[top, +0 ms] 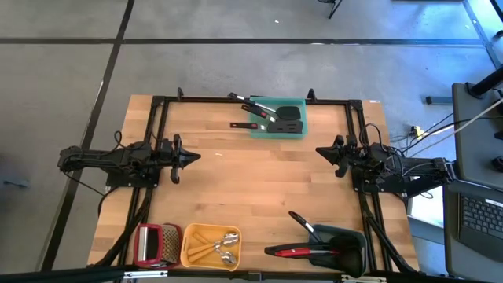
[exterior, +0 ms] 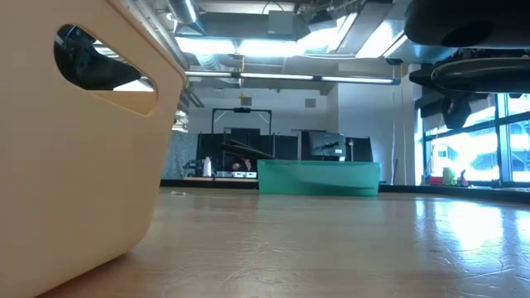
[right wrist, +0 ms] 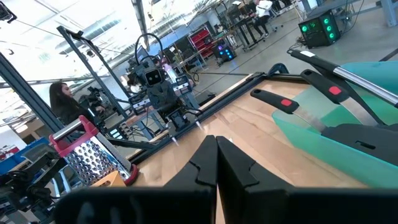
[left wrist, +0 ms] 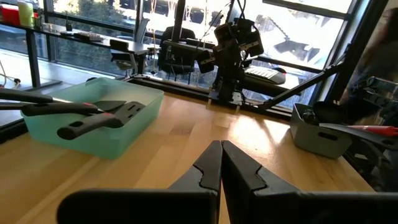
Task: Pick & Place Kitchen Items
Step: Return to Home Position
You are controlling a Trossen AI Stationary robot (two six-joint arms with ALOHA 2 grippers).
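Black turners [top: 267, 114] lie in a teal tray [top: 292, 130] at the table's far middle, their handles sticking out over its left rim. Small metal spoons [top: 226, 245] lie in a yellow tray [top: 192, 253] at the near edge. A black ladle [top: 301, 223] and a red-handled tool [top: 297, 251] rest in a grey-blue tray [top: 354, 240] at the near right. My left gripper [top: 196, 156] hovers shut over the table's left side, and my right gripper [top: 318, 150] hovers shut over the right side. Both point level toward the table's middle with nothing between the fingers [left wrist: 211, 168] [right wrist: 205, 158].
A red-framed grater [top: 149, 244] lies at the near left beside the yellow tray. A black frame [top: 251, 100] runs around the table's edges. Bare wood [top: 255, 181] spreads between the two grippers. A person [right wrist: 59, 99] sits in the room beyond the table.
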